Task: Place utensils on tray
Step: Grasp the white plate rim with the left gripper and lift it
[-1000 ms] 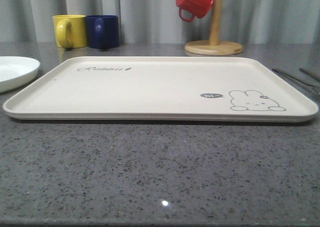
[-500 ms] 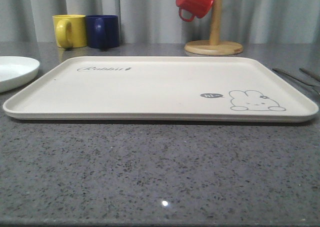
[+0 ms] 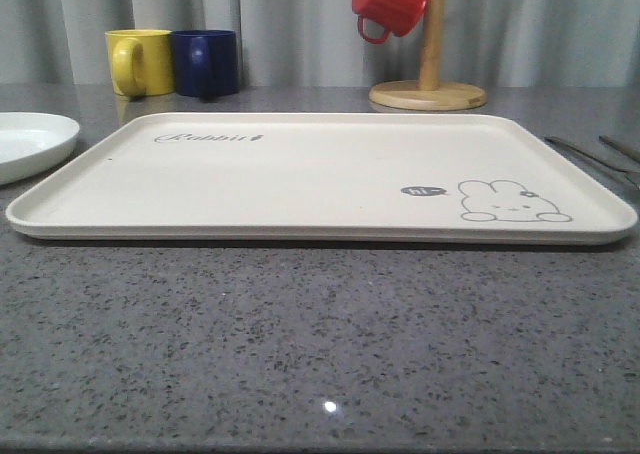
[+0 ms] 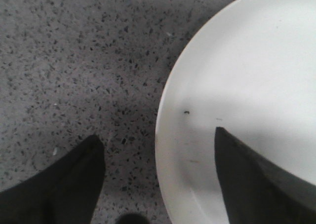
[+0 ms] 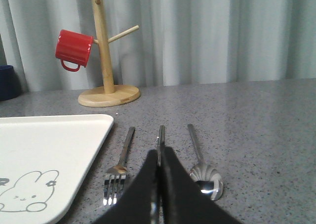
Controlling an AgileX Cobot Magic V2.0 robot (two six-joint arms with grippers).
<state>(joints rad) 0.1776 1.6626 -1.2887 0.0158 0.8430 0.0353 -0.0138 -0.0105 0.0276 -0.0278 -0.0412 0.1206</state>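
Note:
The cream tray (image 3: 300,174) with its rabbit drawing lies across the middle of the table, nothing on it. Beside its right edge the utensils lie side by side on the counter: a fork (image 5: 118,172) nearest the tray (image 5: 49,145), a spoon (image 5: 205,177) on the far side. Their handles show as thin silver lines (image 3: 590,154) in the front view. My right gripper (image 5: 159,155) is shut on nothing, low at the counter. My left gripper (image 4: 158,135) is open, straddling the plate's rim, holding nothing.
A round white plate (image 4: 247,86) sits left of the tray (image 3: 30,144). Behind the tray stand a yellow mug (image 3: 138,62) and a dark blue mug (image 3: 205,62). A wooden mug tree (image 3: 430,74) with a red mug (image 3: 390,2) stands at the back right.

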